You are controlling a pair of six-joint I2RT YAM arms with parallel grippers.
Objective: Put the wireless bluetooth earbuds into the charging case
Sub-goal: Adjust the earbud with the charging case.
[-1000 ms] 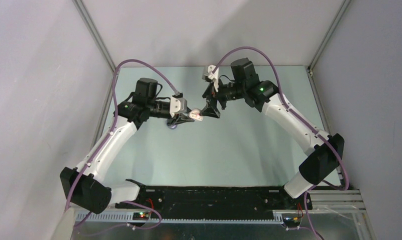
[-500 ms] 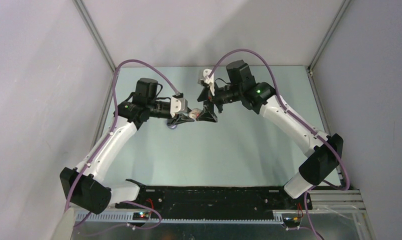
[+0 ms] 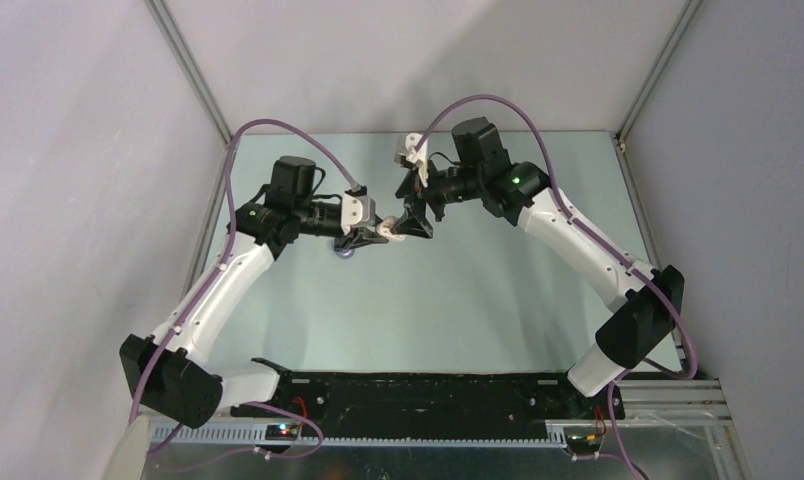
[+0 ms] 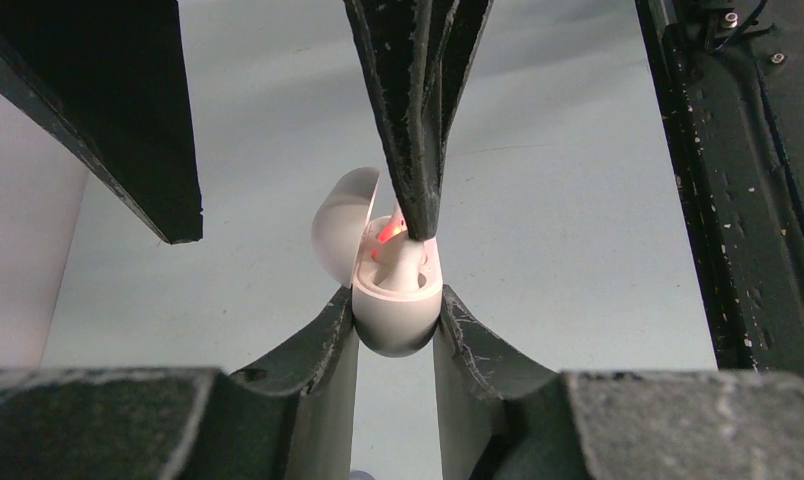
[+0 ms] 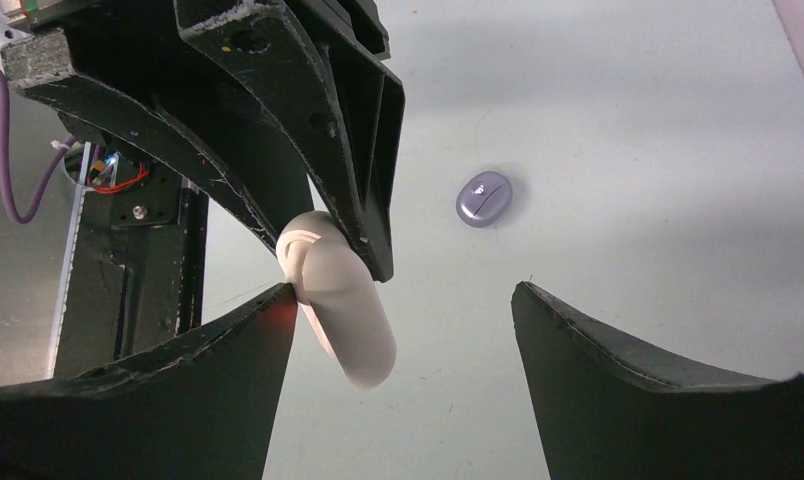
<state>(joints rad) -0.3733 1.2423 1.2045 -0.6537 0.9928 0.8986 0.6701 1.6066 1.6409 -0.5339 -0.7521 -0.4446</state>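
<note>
The left gripper (image 3: pixel 370 237) is clamped on the rounded bottom of the charging case (image 4: pixel 396 325), held above the table (image 5: pixel 628 150) about 11 o'clock from its middle in the top view. The case's lid is swung open toward 10 o'clock in the left wrist view. The right gripper (image 5: pixel 403 292) stands wide open and holds nothing; one fingertip (image 4: pixel 419 215) comes down from 12 o'clock into the red-lit mouth of the case, against a white earbud (image 4: pixel 403 268) sitting there. A lilac piece (image 5: pixel 483 198) lies on the table at 8 o'clock from the case in the top view.
</note>
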